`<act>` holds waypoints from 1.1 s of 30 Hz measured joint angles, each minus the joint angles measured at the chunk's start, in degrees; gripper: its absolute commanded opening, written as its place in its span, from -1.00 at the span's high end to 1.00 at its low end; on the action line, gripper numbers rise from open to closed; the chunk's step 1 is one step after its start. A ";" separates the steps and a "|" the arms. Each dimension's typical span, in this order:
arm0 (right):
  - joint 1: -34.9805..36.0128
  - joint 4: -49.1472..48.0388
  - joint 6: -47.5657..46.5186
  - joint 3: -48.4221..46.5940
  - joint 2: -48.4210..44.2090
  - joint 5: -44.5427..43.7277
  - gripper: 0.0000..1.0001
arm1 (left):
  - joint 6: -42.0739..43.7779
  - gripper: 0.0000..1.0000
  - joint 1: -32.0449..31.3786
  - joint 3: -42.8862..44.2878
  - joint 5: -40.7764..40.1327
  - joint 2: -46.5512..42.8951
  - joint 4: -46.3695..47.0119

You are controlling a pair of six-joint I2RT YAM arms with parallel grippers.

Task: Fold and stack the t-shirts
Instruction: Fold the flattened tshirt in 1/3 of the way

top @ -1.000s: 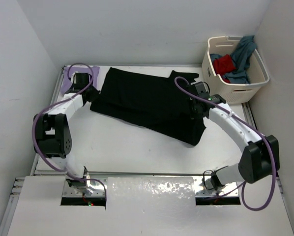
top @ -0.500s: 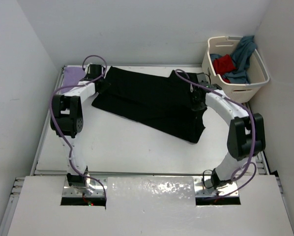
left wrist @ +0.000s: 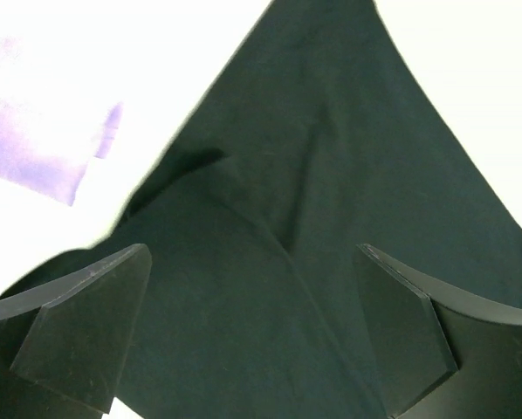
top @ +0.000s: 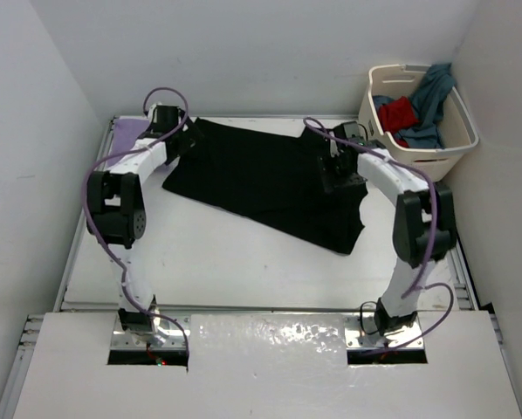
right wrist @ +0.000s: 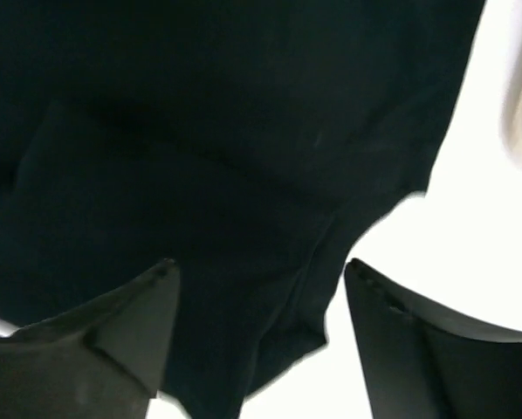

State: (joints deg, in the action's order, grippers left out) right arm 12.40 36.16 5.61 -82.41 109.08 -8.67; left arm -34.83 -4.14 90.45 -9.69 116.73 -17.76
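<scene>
The black t-shirt [top: 261,179] lies spread and partly folded across the back of the table. My left gripper [top: 184,144] hovers over its back left corner, open, with only cloth below the fingers [left wrist: 86,332]. My right gripper [top: 335,170] stands open over the shirt's right edge, where a sleeve hem [right wrist: 296,332] lies loose between the jaws. A lavender t-shirt [top: 126,133] lies folded in the back left corner, also visible as a lavender patch [left wrist: 34,140]. The red t-shirt [top: 399,113] and the teal t-shirt [top: 431,98] sit in the basket.
A cream laundry basket [top: 415,162] stands off the table's back right corner. White walls close in the table at the back and on both sides. Purple cables loop off both arms.
Both grippers have opened and let go of the black shirt, which now lies flatter. Both arms reached further toward the back of the table.
</scene>
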 measured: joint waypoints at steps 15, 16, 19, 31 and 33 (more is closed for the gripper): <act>0.61 -8.72 7.63 31.08 -22.88 19.26 -0.85 | 1.11 -0.99 -2.64 -17.84 6.40 -10.69 5.95; 1.01 -9.99 8.41 32.48 -23.15 21.79 -0.98 | 1.16 -0.99 -2.64 -18.25 6.69 -9.97 5.97; 2.51 -13.31 9.66 35.56 -23.56 27.23 -0.98 | 1.22 -0.99 -2.64 -18.36 7.23 -8.00 6.03; 7.63 -12.85 10.51 31.78 -23.78 20.92 -0.98 | 2.08 -0.99 -2.69 -18.12 7.19 -3.63 7.78; 8.35 -11.61 10.80 29.86 -24.20 16.79 -0.98 | 2.05 -0.99 -2.69 -18.12 7.17 -3.58 7.91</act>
State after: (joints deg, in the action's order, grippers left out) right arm 20.75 24.56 16.40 -52.56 84.88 8.12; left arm -32.77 -6.83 72.34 -2.52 113.14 -9.85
